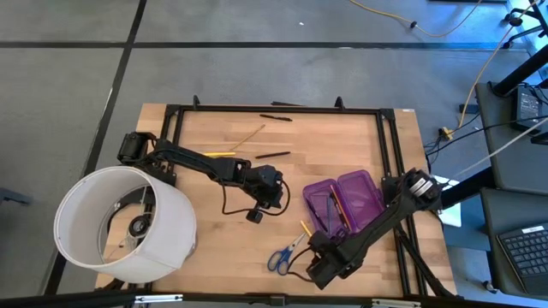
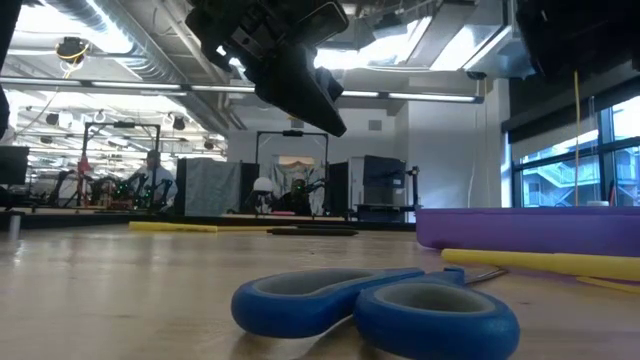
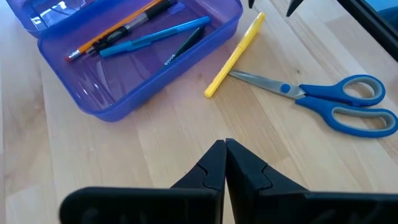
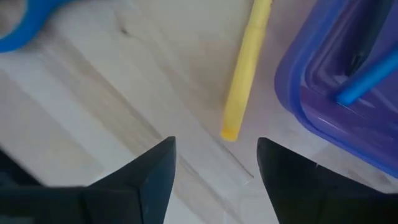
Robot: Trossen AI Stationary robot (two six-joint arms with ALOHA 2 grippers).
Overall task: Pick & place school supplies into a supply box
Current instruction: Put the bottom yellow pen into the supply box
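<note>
R claw agape — over yellow marker

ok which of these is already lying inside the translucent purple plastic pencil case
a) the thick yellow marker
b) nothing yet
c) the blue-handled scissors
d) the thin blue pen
d: in the left wrist view the thin blue pen lies inside the translucent purple plastic pencil case, while the blue-handled scissors and the thick yellow marker lie outside it on the wooden table.

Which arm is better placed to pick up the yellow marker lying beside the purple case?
Right. The right gripper is open, with the yellow marker just ahead of its fingers, beside the purple case. The left gripper is shut and farther back from the marker.
</note>
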